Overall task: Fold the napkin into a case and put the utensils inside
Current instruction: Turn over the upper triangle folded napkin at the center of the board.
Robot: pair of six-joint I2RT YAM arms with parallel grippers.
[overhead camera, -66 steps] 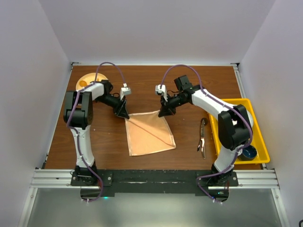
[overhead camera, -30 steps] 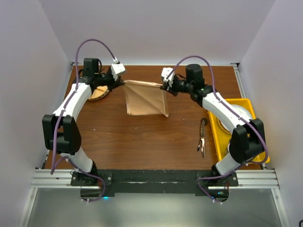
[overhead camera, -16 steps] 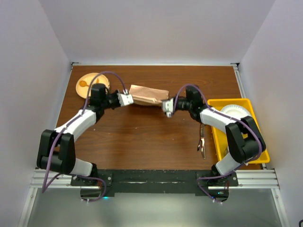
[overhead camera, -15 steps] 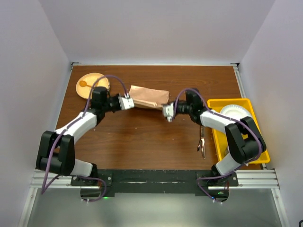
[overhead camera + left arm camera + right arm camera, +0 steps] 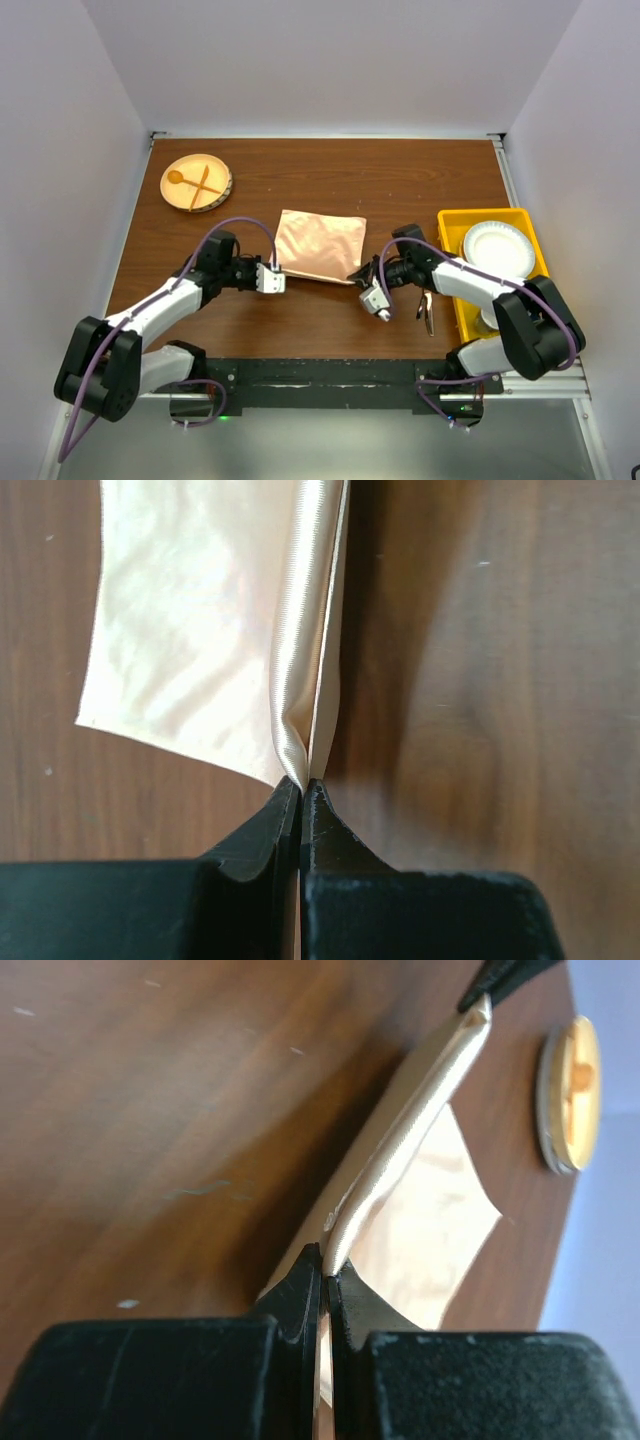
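On the table (image 5: 400,180), the napkin (image 5: 320,245) lies lengthwise left-to-right.

No readable text (labels, brands, numbers) anywhere.

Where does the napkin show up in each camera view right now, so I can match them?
Top external: the napkin lies mid-table, its near corners pinched by the left gripper and right gripper.
Left wrist: the napkin fills the upper left, one corner running down into the shut jaws.
Right wrist: the napkin sits centre right, rising from the shut jaws.
Shared landmark: the brown table beneath it in all three views.
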